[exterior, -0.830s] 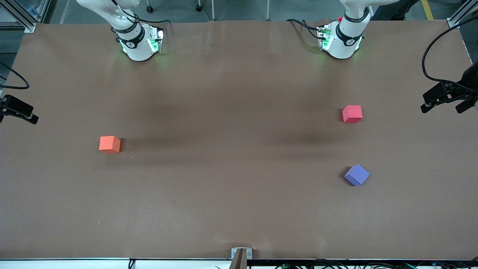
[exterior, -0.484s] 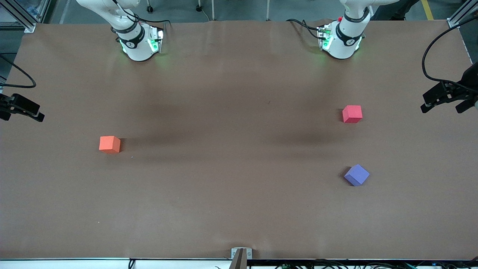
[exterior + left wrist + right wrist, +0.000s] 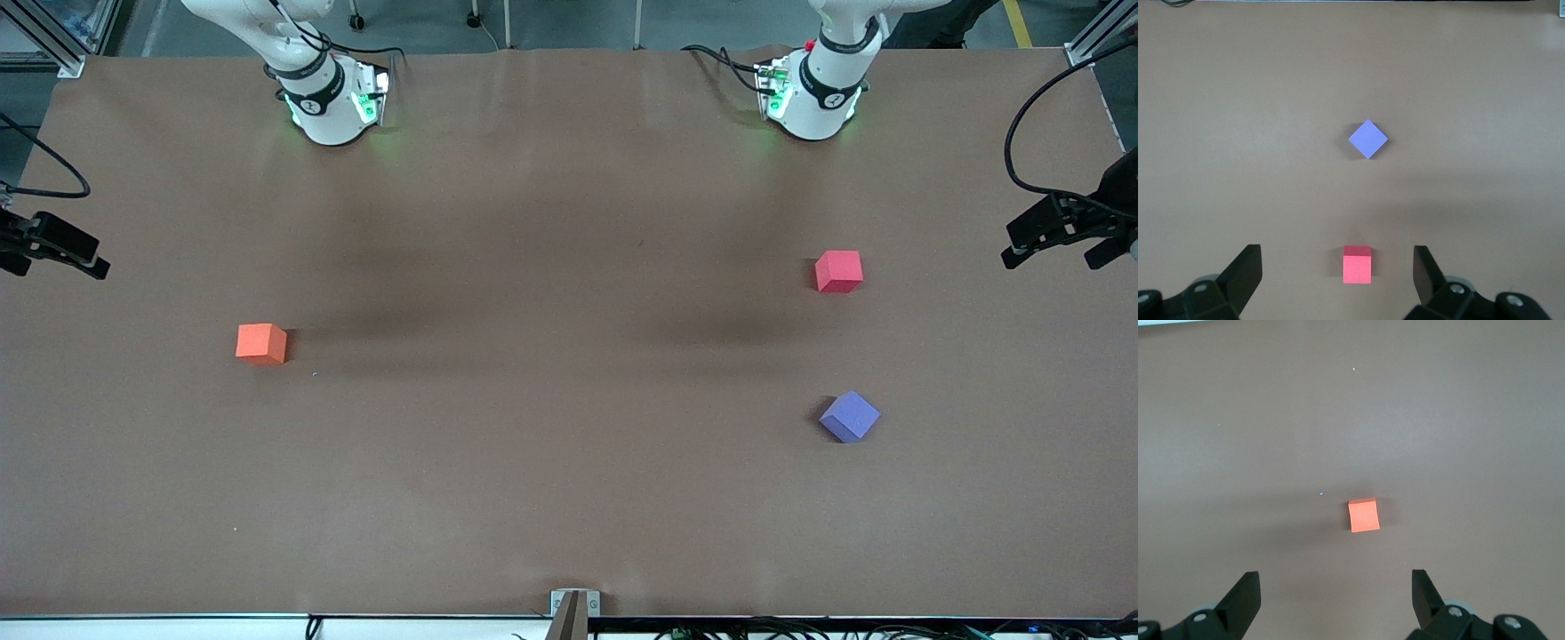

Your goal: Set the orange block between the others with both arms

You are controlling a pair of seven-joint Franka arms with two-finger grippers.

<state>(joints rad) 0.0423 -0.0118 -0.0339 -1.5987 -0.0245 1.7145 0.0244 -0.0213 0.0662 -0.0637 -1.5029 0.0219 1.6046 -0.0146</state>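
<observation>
orange block (image 3: 1363, 515): on table, just below centre of right wrist frame, clear of right gripper (image 3: 1336, 603) | fingers spread, empty | left gripper (image 3: 1337, 283): fingers spread, empty

Orange block (image 3: 261, 343) sitting flat toward the right arm's end, pinkish-red cube (image 3: 838, 271) and purple cube (image 3: 849, 416) resting well apart from it, purple lying nearer the camera, turned cornerwise

Plain matte orange on the orange block (image 3: 260, 343), pinkish-red on one cube (image 3: 838, 271) and soft purple on the other cube (image 3: 849, 416), none with any pattern. Flat brown across the table (image 3: 551, 480), dulled here and there by darker shadow patches. White with black joint bands on both arms, black on the left gripper (image 3: 1338, 277) and right gripper (image 3: 1336, 597), green glow at the bases.
</observation>
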